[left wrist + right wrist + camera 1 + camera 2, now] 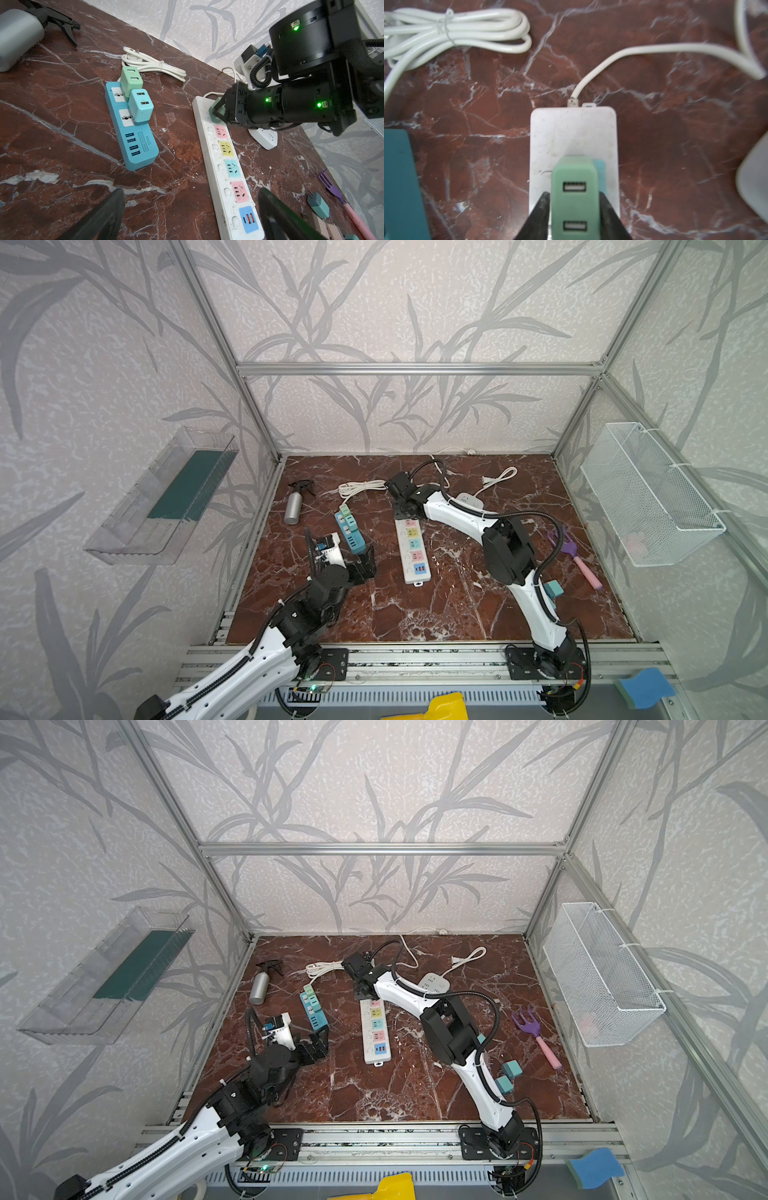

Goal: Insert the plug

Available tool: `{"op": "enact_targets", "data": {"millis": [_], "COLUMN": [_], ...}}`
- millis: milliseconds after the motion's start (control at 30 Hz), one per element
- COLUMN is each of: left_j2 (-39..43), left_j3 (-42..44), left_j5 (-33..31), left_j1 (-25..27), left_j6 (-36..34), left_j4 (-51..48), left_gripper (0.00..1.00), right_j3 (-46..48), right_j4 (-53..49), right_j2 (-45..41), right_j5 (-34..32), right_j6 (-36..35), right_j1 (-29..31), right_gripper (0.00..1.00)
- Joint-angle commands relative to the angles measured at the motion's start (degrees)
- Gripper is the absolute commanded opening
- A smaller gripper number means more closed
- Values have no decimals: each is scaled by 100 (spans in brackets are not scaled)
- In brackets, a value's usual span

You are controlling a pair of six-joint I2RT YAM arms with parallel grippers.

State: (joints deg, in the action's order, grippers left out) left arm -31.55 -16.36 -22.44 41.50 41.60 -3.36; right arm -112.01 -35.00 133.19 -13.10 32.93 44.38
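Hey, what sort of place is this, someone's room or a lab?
Most likely a robotics test cell, not a living room: an aluminium frame holds wallpapered panels, and the left arm and right arm are bolted to a rail beside the marble-patterned tabletop.

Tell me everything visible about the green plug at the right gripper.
The green plug is a mint, matte-plastic block with rounded edges and two USB ports on its top face. It stands upright at the cord end of the white strip, over a blue socket patch, apparently seated. The right gripper's black fingers flank its sides; whether they clamp it is unclear.
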Motion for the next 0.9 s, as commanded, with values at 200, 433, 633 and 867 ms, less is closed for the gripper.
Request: {"op": "enact_targets", "data": {"millis": [200, 433, 633, 867], "left_j2": [356, 416, 35, -226], "left_j3": [160, 38, -197, -242], "left_j5": [-79, 5, 129, 300], "left_j1": [-27, -27, -27, -27], "left_j6": [135, 173, 173, 242], "left_j4": [-84, -118, -34, 58], "left_gripper": [99, 99, 99, 99], "right_j3": [-149, -52, -591, -475], "right_j4": [-231, -116, -365, -297], "right_j2": [-530, -1105, -677, -373], "right_j5": [419, 47, 194, 291], "right_j6": [-526, -961, -1190, -1237], "right_j1": [67, 5, -286, -481], "right_gripper": [68, 70, 68, 67]}}
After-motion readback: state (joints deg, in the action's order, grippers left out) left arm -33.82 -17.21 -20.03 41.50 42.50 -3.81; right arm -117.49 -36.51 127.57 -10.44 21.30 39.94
